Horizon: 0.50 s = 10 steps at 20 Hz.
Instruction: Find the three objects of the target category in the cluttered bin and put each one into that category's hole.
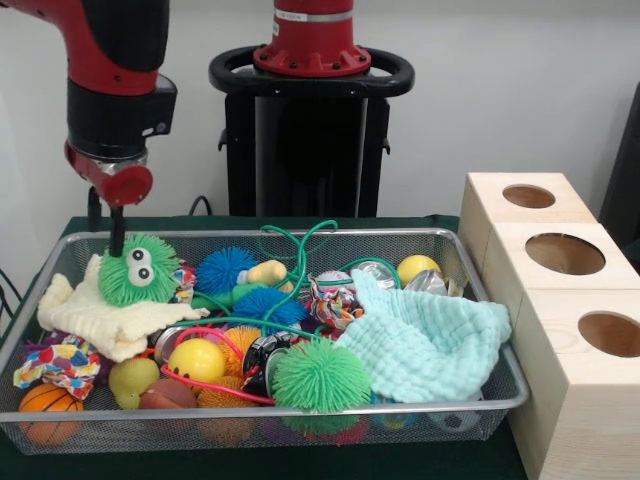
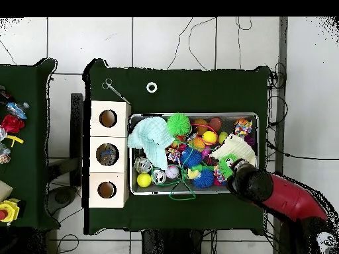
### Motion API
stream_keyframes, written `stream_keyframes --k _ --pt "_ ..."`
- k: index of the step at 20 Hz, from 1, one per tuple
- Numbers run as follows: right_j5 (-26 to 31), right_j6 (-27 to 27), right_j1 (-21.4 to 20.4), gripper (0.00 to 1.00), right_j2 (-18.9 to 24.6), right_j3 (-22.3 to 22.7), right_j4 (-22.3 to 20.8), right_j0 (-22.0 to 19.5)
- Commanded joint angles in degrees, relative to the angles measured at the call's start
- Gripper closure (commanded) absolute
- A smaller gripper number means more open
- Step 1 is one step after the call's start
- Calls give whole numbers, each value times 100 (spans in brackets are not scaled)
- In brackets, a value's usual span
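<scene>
Pincer (image 1: 117,240) sits just behind the green fuzzy ball (image 1: 138,270) on the cream cloth (image 1: 100,318) in the bin (image 1: 440,408), likely reaching for it; grip state unclear, box (image 1: 560,290) holes waiting.

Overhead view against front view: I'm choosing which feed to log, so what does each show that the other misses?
Only overhead: a white ring and a metal tool on the green cloth beyond the bin, plus toys on a side table.
Only front: the gripper coming down just behind the green fuzzy ball.
Both: the mesh bin, the mint cloth and the three-hole wooden box.
</scene>
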Motion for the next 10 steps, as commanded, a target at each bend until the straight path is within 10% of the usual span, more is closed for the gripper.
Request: stream_keyframes --k 1,10 --pt "238 -838 102 0 1149 678 -370 -130" --pt "-464 -841 331 0 1989 1231 -732 -842"
